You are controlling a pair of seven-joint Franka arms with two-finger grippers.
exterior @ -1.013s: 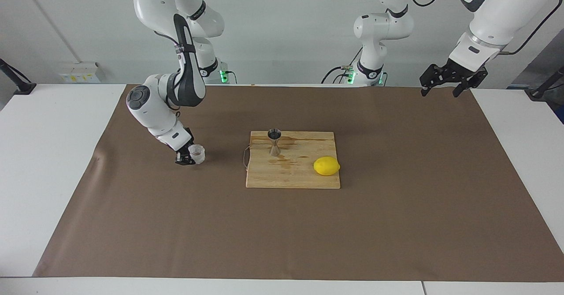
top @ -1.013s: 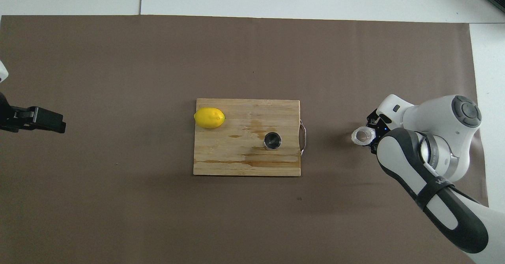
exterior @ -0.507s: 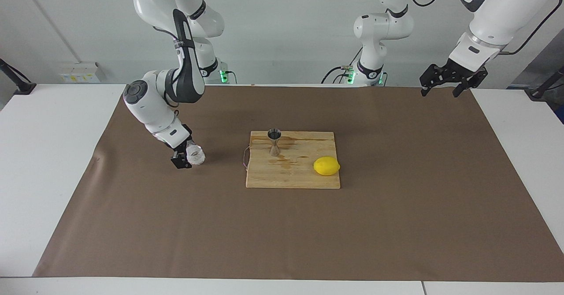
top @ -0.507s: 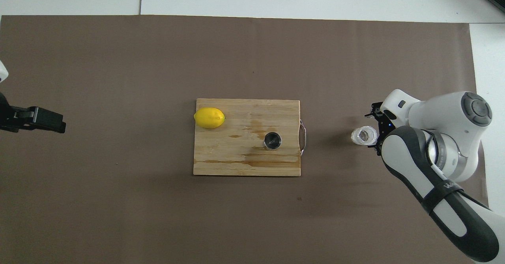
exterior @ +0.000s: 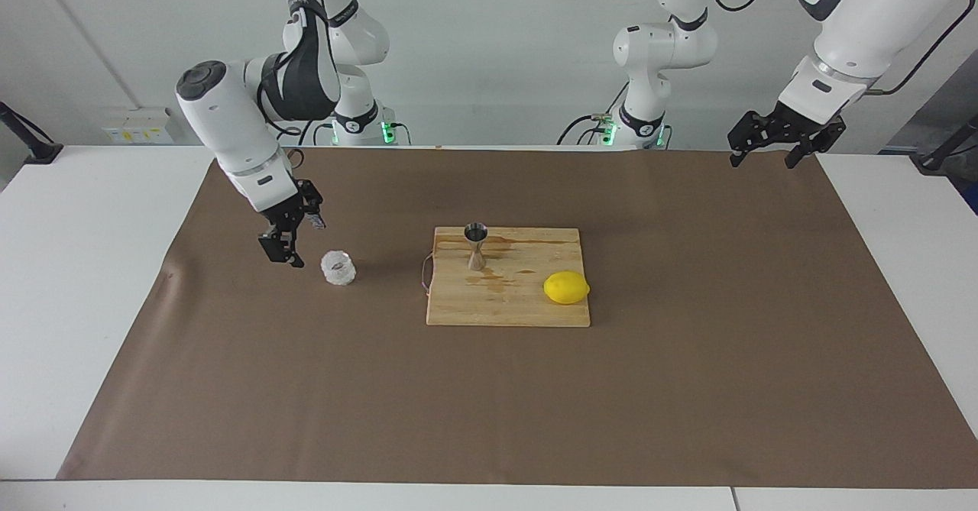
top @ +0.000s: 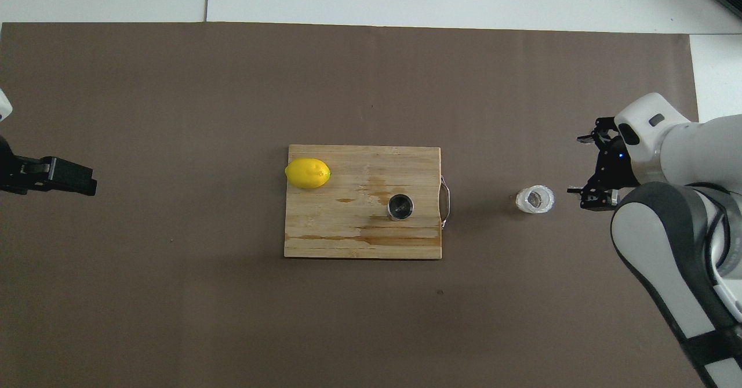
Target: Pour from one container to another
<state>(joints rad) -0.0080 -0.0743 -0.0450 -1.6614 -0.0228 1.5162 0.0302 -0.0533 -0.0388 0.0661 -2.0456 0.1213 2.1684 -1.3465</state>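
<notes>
The small clear glass cup (exterior: 338,267) (top: 535,199) stands upright on the brown mat, beside the wooden cutting board toward the right arm's end of the table. The silver jigger (exterior: 476,245) (top: 400,207) stands upright on the cutting board (exterior: 527,308) (top: 313,237). My right gripper (exterior: 293,237) (top: 590,166) is open and empty, raised above the mat beside the cup and apart from it. My left gripper (exterior: 772,147) (top: 64,177) waits open, high over the mat's edge at the left arm's end.
A yellow lemon (exterior: 566,288) (top: 308,173) lies on the cutting board, toward the left arm's end. The brown mat (exterior: 688,389) covers most of the white table.
My right gripper has let go of the glass cup, opened, and risen away toward the right arm's end. The cup stays standing on the mat. The left arm has not moved.
</notes>
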